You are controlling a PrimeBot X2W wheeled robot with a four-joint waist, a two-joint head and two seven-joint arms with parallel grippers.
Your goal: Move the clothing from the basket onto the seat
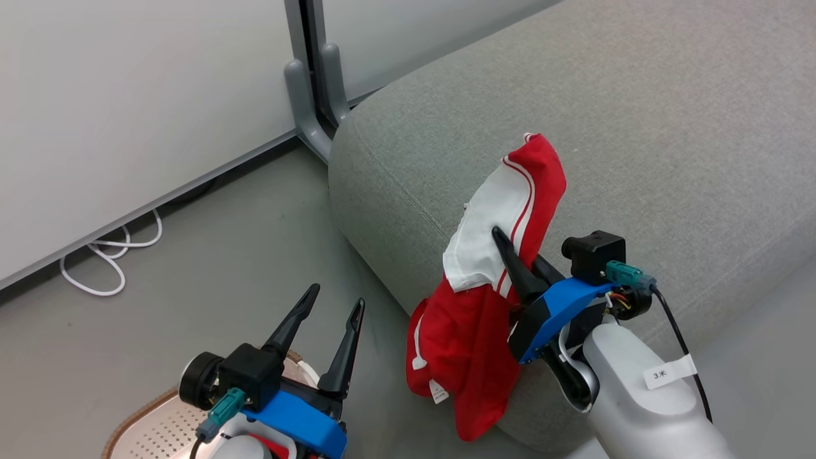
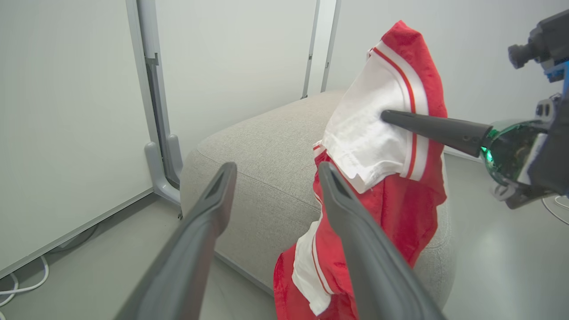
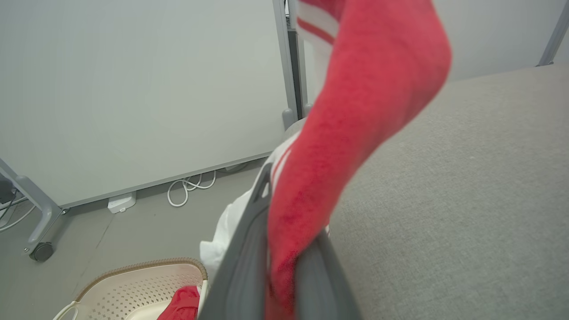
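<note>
My right gripper (image 1: 510, 245) is shut on a red garment with white sleeve panels (image 1: 475, 331), held up at the front corner of the grey seat (image 1: 637, 127). The cloth's lower part hangs down the cushion's side toward the floor. In the right wrist view the red fabric (image 3: 364, 89) is pinched between the closed fingers (image 3: 249, 258). My left gripper (image 1: 336, 294) stands open and empty over the cream basket (image 1: 153, 427), to the left of the seat. A second red garment (image 3: 184, 304) lies inside the basket (image 3: 142, 284). The left wrist view shows the hanging garment (image 2: 391, 195) just beyond the left gripper (image 2: 276, 168).
White partition panels on grey legs (image 1: 312, 95) stand behind the seat's corner. A white cable (image 1: 108, 255) lies coiled on the grey floor by the panel's base. A wheeled panel foot (image 3: 40, 251) sits beyond the basket.
</note>
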